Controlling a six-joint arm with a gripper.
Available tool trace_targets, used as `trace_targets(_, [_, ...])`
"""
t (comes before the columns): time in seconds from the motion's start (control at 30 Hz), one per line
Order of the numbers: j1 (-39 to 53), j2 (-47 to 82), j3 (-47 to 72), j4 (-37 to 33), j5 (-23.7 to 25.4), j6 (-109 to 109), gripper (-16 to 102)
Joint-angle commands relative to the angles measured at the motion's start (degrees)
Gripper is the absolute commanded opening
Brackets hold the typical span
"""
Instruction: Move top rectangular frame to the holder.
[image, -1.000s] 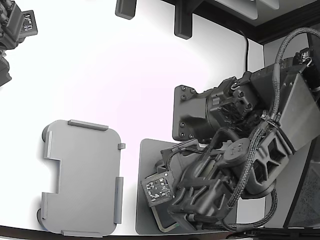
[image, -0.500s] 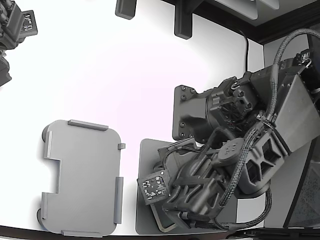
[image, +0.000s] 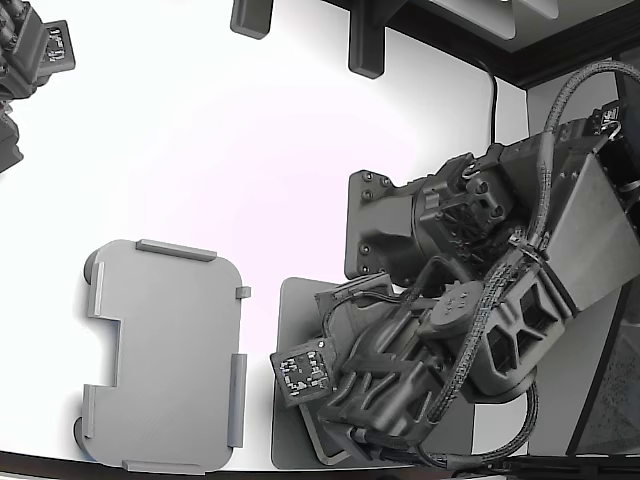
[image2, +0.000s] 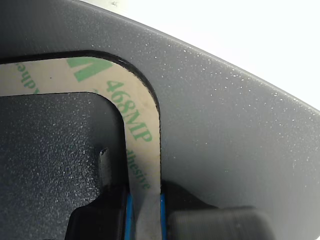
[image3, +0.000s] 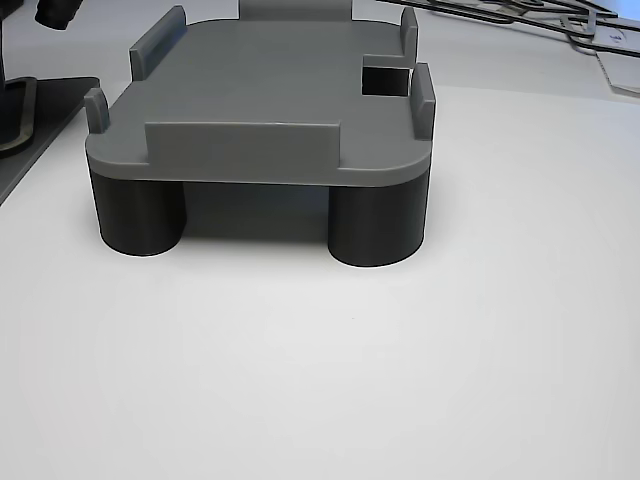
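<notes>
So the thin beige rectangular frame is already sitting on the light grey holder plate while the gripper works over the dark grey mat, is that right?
Not quite: the light grey holder plate is bare, as the other view shows. The thin beige rectangular frame is still on the dark grey mat, with the gripper at its edge, per the wrist view.

You'll find the light grey plate holder with raised edge tabs (image: 165, 355) on the white table (image: 230, 160) at the exterior view's left. Just beside it, to its right, lies the flat dark grey mat (image: 292, 400). On that mat rests the thin beige rectangular frame (image2: 135, 125), under the black robot arm (image: 470, 330).
</notes>
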Motion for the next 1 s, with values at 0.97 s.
trace_targets(0.97, [-10.63,-8.44,-41.22,18.90,12.39,93.78,-11])
